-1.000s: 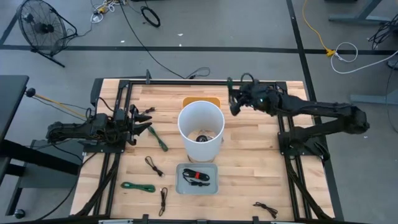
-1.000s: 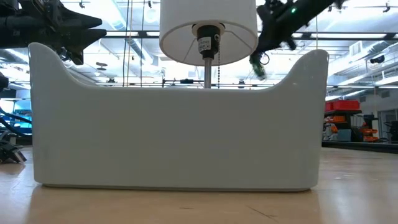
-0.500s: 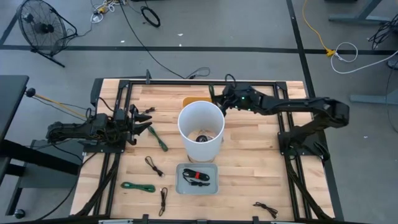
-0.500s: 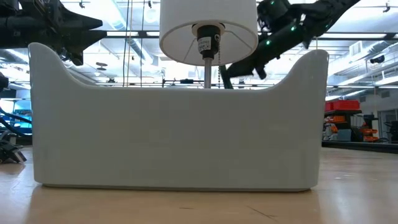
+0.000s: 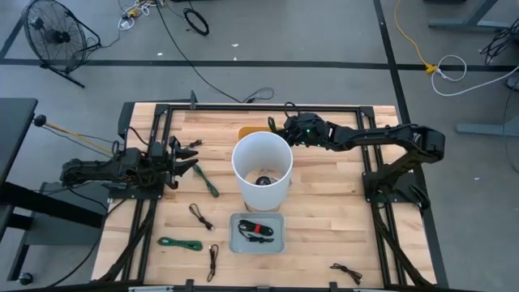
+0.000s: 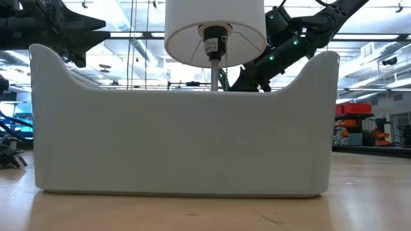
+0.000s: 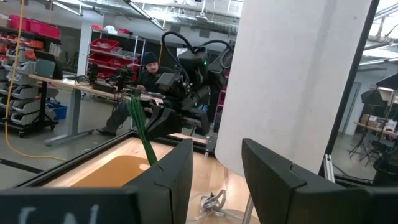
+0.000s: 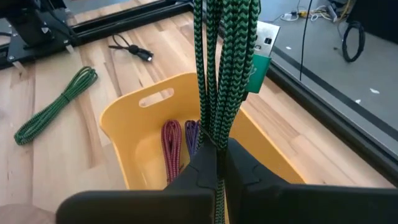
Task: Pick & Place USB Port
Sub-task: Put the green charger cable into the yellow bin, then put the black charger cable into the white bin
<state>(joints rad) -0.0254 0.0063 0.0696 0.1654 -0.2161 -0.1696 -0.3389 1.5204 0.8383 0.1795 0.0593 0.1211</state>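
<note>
1. From overhead I see the right claw (image 5: 278, 127) reaching over the far side of the counter (image 5: 324, 227), just above the yellow bin (image 5: 253, 130) that peeks out behind the tall white lampshade (image 5: 262, 166).
2. My right wrist camera shows what the overhead cannot: the right claw is clamped on a bundled green cable (image 8: 221, 68) with a USB plug (image 8: 262, 45) at its end, hanging over the open yellow bin (image 8: 134, 134).
3. That same view looks into the bin, where a red cable (image 8: 170, 143) and a purple cable (image 8: 191, 135) already lie.
4. The left claw (image 5: 188, 160) waits at the counter's left side, fingers apart and empty; another green cable (image 5: 206, 181) lies on the wood just beside it.
5. The left wrist camera sees across the counter past the lampshade (image 7: 292, 87) to the right arm holding the green cable (image 7: 142, 127) above the bin (image 7: 118, 171); a person sits in the room beyond.
6. The low view is mostly blocked by a white tray wall (image 6: 183, 141); both arms and the lampshade show over it.
7. Overhead, that grey tray (image 5: 235, 243) holds a black and red cable (image 5: 258, 231).
</note>
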